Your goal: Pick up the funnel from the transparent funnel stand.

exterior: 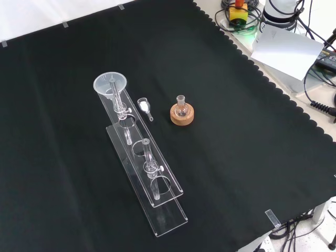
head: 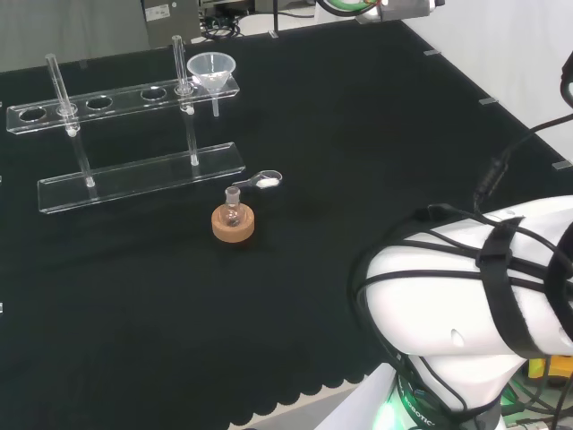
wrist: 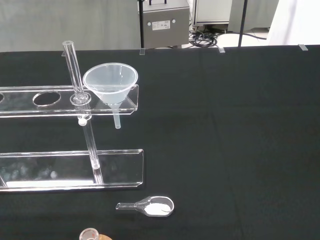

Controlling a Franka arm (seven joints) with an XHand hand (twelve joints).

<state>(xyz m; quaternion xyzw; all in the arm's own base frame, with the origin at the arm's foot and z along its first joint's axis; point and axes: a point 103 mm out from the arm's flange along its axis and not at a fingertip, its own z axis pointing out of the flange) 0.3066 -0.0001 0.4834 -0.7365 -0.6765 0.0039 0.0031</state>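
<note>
1. The funnel [head: 211, 70] [exterior: 110, 85] [wrist: 110, 83] is a clear, slightly frosted plastic cone with a short narrow stem. It sits in the end hole of the transparent funnel stand [head: 107, 100] [exterior: 144, 157] [wrist: 45, 100], with the stem poking down through the top shelf.
2. The stand is two long clear acrylic plates, a top one with round holes and a flat base one, joined by thin clear rods that stick up above the top plate. In the head view the funnel is at the stand's right end.
3. Just beside the stand's base lies a small clear scoop [head: 260, 182] [exterior: 144, 107] [wrist: 150, 206] with a bit of white powder in its bowl.
4. Near the scoop stands a little round glass flask [head: 233, 208] [exterior: 181, 106] on a tan cork ring [head: 233, 224] [exterior: 182, 115].
5. It's all on a tabletop [head: 358, 161] [exterior: 252, 173] [wrist: 240, 140] covered in matte black cloth with a scalloped edge.
6. Can't tell what the fingers are doing.
7. No print I can read.
</note>
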